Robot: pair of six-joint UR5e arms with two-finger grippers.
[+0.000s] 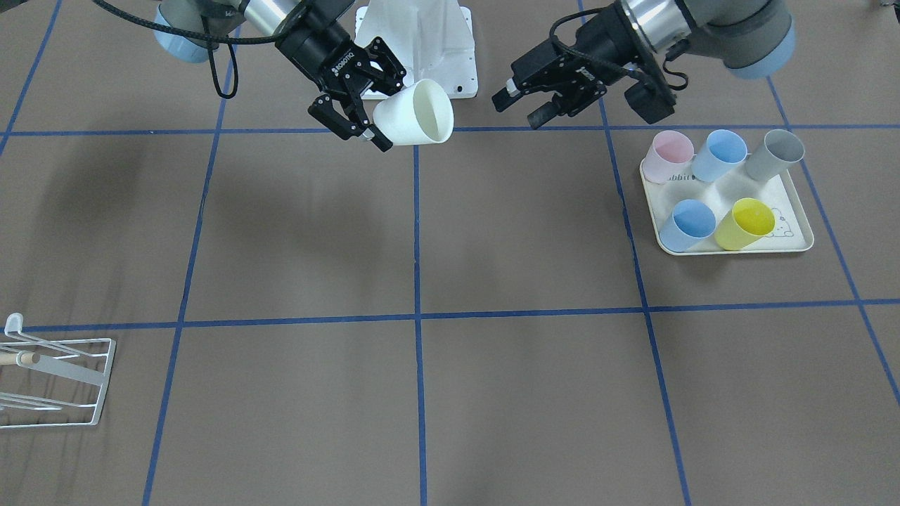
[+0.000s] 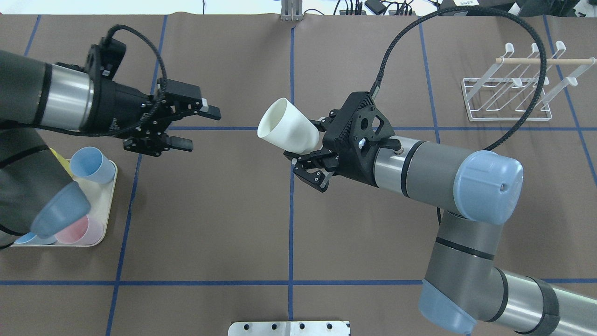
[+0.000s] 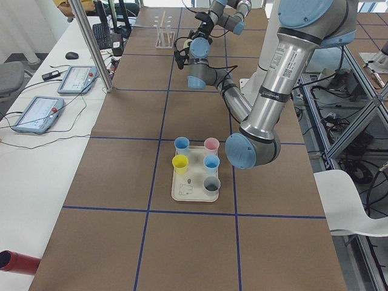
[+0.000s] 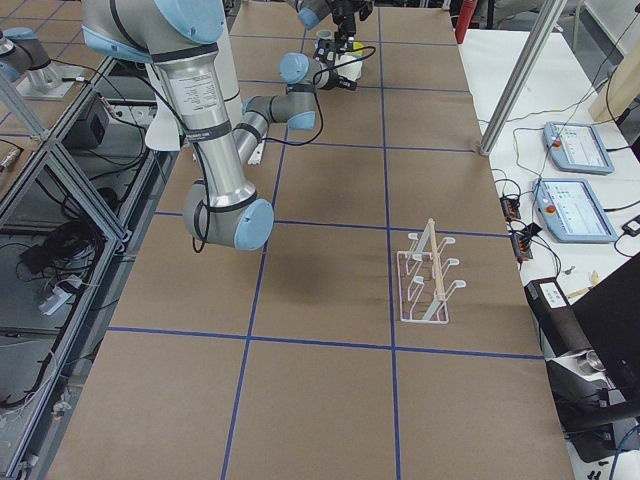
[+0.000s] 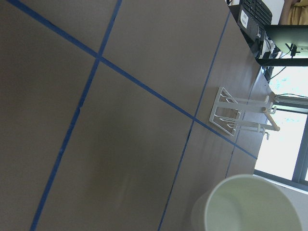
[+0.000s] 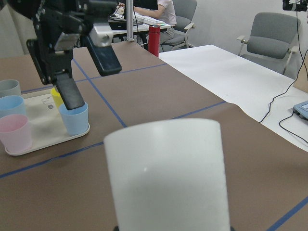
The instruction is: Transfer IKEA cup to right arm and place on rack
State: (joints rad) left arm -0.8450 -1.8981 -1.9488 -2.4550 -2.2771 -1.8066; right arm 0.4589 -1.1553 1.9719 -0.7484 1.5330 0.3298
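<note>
Your right gripper (image 2: 311,145) clamps a smooth, tapered white cup (image 2: 285,125), left gripper (image 2: 198,129) splayed empty facing cup's mouth, white wire rack (image 2: 508,95) well apart from cup.

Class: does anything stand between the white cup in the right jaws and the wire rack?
Nothing visible does. Only table covering lies between the white cup, held by the right gripper, and the rack; the tray sits on the opposite side.
</note>
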